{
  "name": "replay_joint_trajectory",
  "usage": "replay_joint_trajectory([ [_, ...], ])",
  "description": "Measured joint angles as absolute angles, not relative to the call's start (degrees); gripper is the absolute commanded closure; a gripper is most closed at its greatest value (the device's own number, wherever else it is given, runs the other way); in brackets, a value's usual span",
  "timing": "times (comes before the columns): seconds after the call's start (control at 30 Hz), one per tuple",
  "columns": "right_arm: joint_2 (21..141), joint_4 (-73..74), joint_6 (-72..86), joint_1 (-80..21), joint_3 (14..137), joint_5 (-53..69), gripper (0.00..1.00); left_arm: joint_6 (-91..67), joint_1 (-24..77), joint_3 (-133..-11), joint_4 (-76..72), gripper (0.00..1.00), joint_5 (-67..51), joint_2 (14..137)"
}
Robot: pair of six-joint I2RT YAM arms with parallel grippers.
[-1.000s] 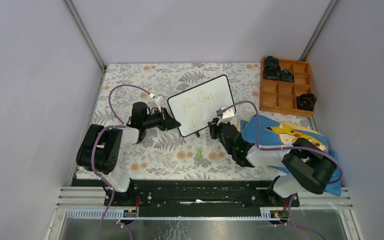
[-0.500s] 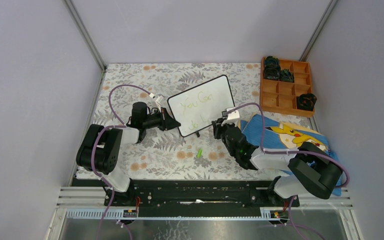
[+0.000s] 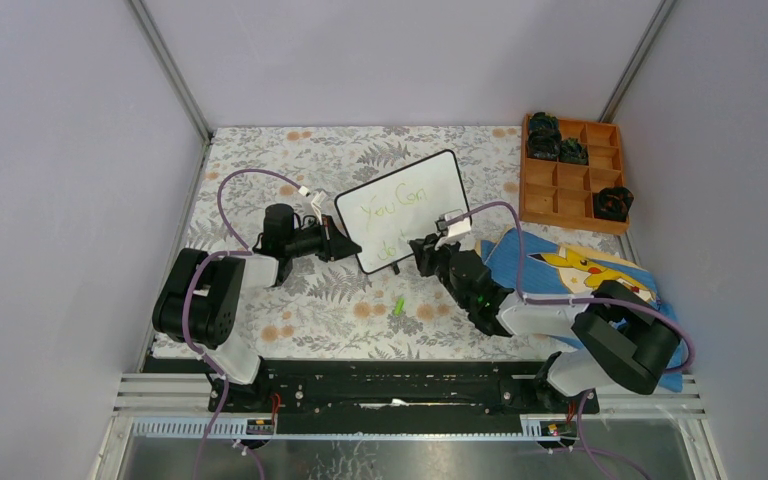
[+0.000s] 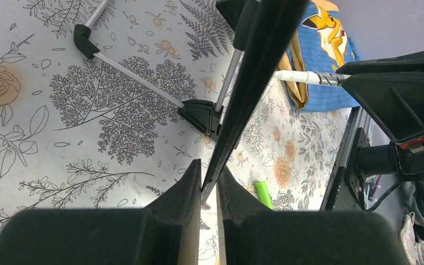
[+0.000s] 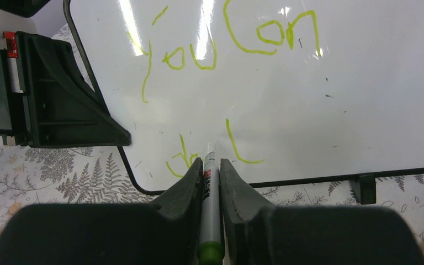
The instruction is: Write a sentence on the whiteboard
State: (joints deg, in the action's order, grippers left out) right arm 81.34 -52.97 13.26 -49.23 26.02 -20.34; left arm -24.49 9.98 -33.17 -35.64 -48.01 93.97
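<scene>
Top external, right hand (image 3: 423,246) pinching marker (image 5: 210,190) shifted left along whiteboard (image 3: 410,200), left hand (image 4: 208,175) pinching its edge

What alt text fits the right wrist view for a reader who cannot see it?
The right gripper clamps a marker whose tip touches the whiteboard, within a short second line of green handwriting. Above it reads "You Can"; the board stands on a floral tablecloth.

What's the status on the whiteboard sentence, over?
Left jaws shut on the whiteboard edge. Right jaws shut on the marker, tip at the board. The sentence reads You Can, second line unfinished. Nothing in the way.
</scene>
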Motion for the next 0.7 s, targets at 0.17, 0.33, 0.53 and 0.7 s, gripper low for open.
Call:
replay_joint_trajectory([
  [0.17, 82.8, -53.0, 13.3, -49.2, 27.0, -20.4, 1.0, -24.5, 10.0, -33.2, -35.5, 1.0, -48.0, 94.0],
  [0.33, 84.2, -53.0, 13.3, -49.2, 27.2, -20.7, 1.0, -24.5, 10.0, -33.4, -35.1, 1.0, -48.0, 94.0],
  [0.53, 84.9, -53.0, 13.2, -49.2, 27.5, -22.2, 1.0, -24.4, 10.0, -33.4, -35.0, 1.0, -48.0, 94.0],
  [0.7, 85.4, -53.0, 13.3, -49.1, 28.1, -23.4, 1.0, -24.4, 10.0, -33.4, -35.0, 1.0, -48.0, 94.0],
])
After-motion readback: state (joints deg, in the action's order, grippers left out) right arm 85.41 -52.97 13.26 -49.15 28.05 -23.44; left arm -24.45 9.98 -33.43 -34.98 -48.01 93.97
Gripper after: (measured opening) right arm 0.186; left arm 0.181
